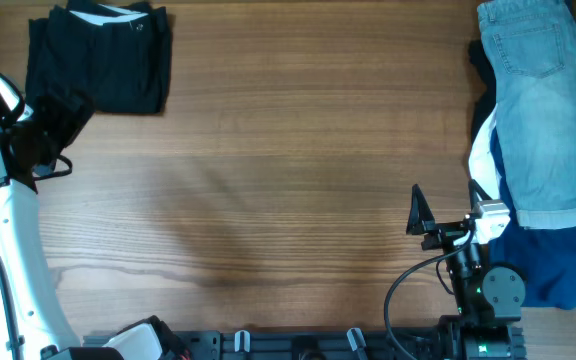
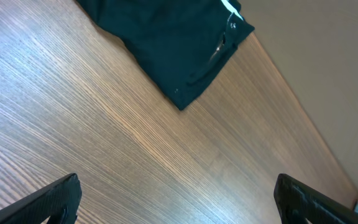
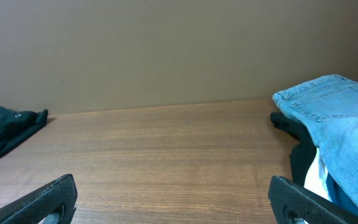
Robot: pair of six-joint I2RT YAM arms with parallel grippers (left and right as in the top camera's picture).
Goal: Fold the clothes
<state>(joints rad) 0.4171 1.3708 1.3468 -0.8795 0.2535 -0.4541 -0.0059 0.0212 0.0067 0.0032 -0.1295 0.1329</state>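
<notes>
While left claw [image 2: 179, 205], right claw [image 3: 173, 202] gape empty, black garment [image 1: 98, 60] lies folded — denim pile [image 1: 543, 110] partly cropped.

Wooden table [image 1: 288, 180], grain running left to right as I see it from overhead. Far left corner: one black garment [image 1: 98, 55], folded to a rough square and lying flat, white label [image 1: 96, 12] at its far edge. Right edge: a pile of clothes [image 1: 538, 170]. Light-blue denim [image 1: 543, 110] is on top; white cloth [image 1: 481, 150] and royal blue cloth [image 1: 558, 265] stick out beneath it onto the wood. Some dark cloth [image 1: 478, 62] shows at the denim's far left side. Garment and pile lie well apart.
</notes>
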